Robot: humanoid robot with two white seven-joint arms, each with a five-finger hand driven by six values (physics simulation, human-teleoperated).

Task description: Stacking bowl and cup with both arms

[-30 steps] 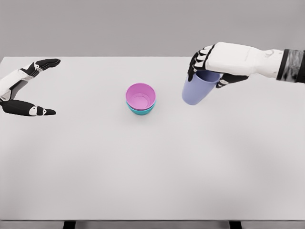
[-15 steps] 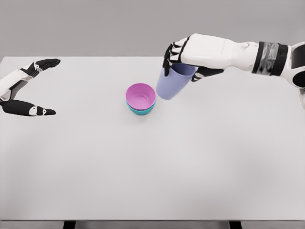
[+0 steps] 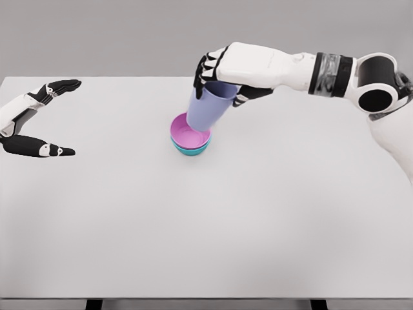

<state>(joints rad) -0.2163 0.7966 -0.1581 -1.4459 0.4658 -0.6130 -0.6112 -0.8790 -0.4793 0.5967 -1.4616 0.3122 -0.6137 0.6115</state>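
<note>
A pink bowl (image 3: 187, 137) sits nested in a teal bowl (image 3: 191, 151) at the middle of the white table (image 3: 206, 219). My right hand (image 3: 216, 77) is shut on the rim of a lavender cup (image 3: 206, 110), which hangs tilted with its base over the pink bowl's far edge. Whether the cup touches the bowl I cannot tell. My left hand (image 3: 48, 119) rests at the table's left edge, fingers spread and holding nothing.
My right arm has carried the lavender cup leftward from the table's right half to just above the nested bowls. The left hand has stayed still.
</note>
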